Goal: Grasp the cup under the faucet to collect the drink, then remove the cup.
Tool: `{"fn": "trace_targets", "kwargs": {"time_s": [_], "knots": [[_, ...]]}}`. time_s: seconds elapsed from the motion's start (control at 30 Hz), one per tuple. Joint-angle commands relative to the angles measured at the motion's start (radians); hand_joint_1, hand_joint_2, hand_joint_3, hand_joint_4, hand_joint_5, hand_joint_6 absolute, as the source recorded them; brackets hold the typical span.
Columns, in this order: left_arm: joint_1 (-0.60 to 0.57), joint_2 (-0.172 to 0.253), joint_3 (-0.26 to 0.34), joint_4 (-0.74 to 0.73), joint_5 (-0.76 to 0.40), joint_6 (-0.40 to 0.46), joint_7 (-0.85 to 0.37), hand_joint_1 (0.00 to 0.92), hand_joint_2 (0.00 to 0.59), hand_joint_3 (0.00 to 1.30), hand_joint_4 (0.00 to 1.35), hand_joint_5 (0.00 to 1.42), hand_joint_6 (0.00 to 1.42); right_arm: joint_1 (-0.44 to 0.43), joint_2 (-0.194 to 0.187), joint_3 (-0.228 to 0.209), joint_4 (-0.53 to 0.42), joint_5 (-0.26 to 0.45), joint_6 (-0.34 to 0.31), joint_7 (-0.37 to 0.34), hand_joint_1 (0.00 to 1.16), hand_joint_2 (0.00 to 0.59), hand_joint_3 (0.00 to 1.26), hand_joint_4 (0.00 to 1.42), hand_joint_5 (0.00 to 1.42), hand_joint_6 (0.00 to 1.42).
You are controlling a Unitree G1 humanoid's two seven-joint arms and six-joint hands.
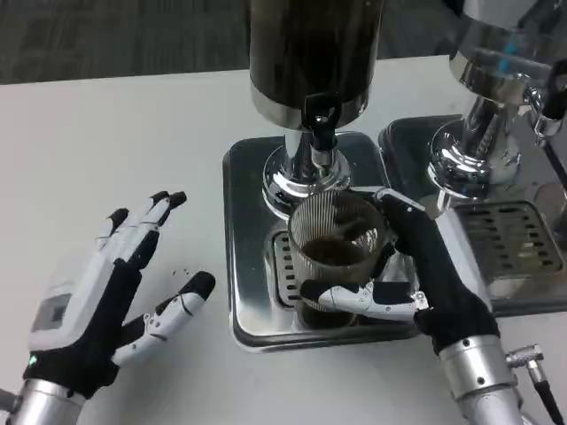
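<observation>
Left hand [97, 283] spread; right hand [416, 274] grips cup [337, 243] under faucet [321, 124].

Two drink dispensers stand on the table: one [310, 62] at centre, one [496, 97] at right. One cup [337, 243]. Two drip trays: [252, 266] and [523, 248]. Two hands: left [115, 283], right [425, 279].

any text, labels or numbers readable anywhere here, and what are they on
None can be read.
The drink dispenser, its metal tray and the ribbed cup show no lettering.
The second dispenser has a blue mark, too blurred to read as text.
The left hand has a small grey patch on its white back; nothing legible there.
The right hand, holding the cup, shows no marking.
</observation>
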Motion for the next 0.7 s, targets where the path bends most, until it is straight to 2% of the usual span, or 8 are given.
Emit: {"fn": "trace_targets", "kwargs": {"time_s": [0.03,0.3,0.5,0.57,0.7], "knots": [[0.038,0.041,0.000,-0.033,0.015,0.019,-0.027,0.000,0.197,0.10,0.00,0.04,0.00,0.034,-0.005,-0.013,-0.093,0.028,-0.005,0.018,1.02,0.129,0.62,0.63,0.74,0.99],[0.082,0.077,-0.011,-0.090,0.055,0.012,-0.023,0.000,0.195,0.08,0.00,0.02,0.00,0.081,-0.006,-0.004,-0.162,0.041,-0.003,0.045,1.02,0.129,0.62,0.64,0.75,1.02],[0.122,0.122,-0.002,-0.128,0.081,0.012,-0.021,0.000,0.193,0.06,0.00,0.00,0.00,0.141,-0.025,-0.008,-0.262,0.074,0.022,0.113,1.02,0.129,0.62,0.64,0.75,1.02],[0.137,0.134,0.002,-0.143,0.089,0.017,-0.022,0.000,0.191,0.01,0.00,0.00,0.00,0.162,-0.033,-0.011,-0.298,0.085,0.030,0.136,1.02,0.129,0.63,0.64,0.75,1.02],[0.190,0.152,0.008,-0.216,0.112,0.060,-0.049,0.000,0.190,0.00,0.00,0.00,0.00,0.192,-0.054,-0.013,-0.365,0.090,0.038,0.181,1.02,0.129,0.63,0.64,0.75,1.02]]}}
